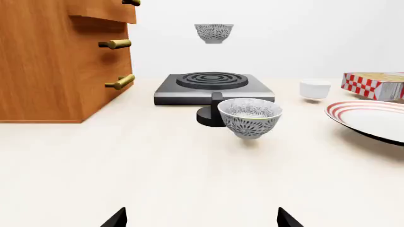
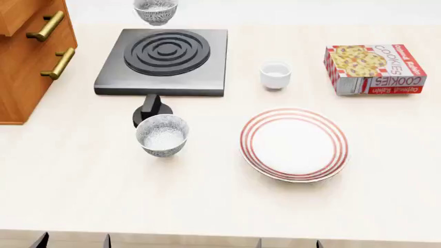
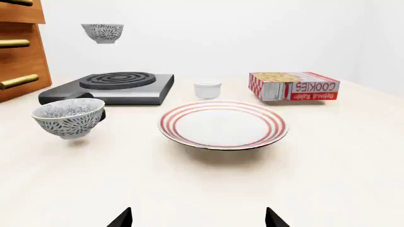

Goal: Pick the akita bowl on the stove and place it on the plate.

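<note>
Nothing of the task is done yet, as far as I can judge. My left gripper [image 1: 200, 218] shows only its two dark fingertips, spread wide with nothing between them; my right gripper [image 3: 198, 218] looks the same, jaws wide apart and empty. Both sit low at the near edge of the table [image 2: 220, 206], well short of everything on it.

The bowl I am after [image 2: 156, 10] is far ahead of both grippers, at the back edge of the stove [image 2: 164, 61]. In both wrist views it appears up in the air above the stove rather than resting on the rings; I cannot tell whether it touches the slab at all. A second bowl [image 2: 162, 135] of the same pattern is much nearer my left gripper, just in front of the stove's knob [image 2: 150, 111]; that one is not on the stove, so I take it as the wrong one.

The plate [image 2: 294, 144] lies straight ahead of my right gripper, bare, near but apart from the second bowl. Beyond it stand a white cup [image 2: 276, 75] and a cookie box [image 2: 374, 68].

Left to do, then: the whole reach, the grasp, the carry across and the set-down on the plate.
</note>
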`<state>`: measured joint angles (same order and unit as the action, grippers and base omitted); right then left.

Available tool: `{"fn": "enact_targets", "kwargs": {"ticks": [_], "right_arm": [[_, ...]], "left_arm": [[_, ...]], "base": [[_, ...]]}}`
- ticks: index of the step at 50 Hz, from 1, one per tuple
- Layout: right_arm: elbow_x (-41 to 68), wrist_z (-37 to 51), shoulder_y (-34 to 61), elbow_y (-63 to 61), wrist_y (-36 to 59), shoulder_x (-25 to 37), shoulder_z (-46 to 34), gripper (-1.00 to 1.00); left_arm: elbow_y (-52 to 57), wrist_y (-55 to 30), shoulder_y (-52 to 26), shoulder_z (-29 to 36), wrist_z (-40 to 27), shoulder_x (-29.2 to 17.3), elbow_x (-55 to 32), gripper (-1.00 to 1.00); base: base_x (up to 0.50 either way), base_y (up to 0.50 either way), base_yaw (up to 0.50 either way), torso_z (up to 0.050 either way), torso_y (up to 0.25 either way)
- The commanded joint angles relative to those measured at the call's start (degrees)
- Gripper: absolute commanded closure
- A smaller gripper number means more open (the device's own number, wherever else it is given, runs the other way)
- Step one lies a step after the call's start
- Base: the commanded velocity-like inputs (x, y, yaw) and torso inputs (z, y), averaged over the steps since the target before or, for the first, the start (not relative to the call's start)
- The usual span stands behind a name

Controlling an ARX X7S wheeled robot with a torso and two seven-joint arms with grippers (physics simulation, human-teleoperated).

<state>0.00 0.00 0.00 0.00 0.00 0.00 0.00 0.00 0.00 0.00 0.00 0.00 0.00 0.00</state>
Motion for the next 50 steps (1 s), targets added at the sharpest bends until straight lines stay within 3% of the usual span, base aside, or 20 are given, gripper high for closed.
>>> {"fn": "enact_targets", "kwargs": {"ticks": [1, 36, 50], "right_arm": [[1.1, 1.2, -0.3, -0.5, -0.1, 0.8, -1.1, -1.0], [3.6, 5.5, 0.3, -0.5, -0.8, 5.0, -6.5, -1.0], [0.2, 10.2, 1.5, -14.9, 9.3, 6.0, -7.1, -1.0]], "left_arm": [[-0.3, 0.6, 0.0, 2.1, -0.6, -1.3, 0.6, -1.0], [-0.6, -0.2, -0.3, 7.2, -4.5, -5.0, 0.0, -1.0], [-2.0, 0.5, -0.8, 8.2, -5.6, -5.8, -0.8, -1.0]], "base": [[0.0, 0.0, 0.0, 0.0, 0.0], [0.0, 0.0, 0.0, 0.0, 0.0], [0.0, 0.0, 0.0, 0.0, 0.0]]}}
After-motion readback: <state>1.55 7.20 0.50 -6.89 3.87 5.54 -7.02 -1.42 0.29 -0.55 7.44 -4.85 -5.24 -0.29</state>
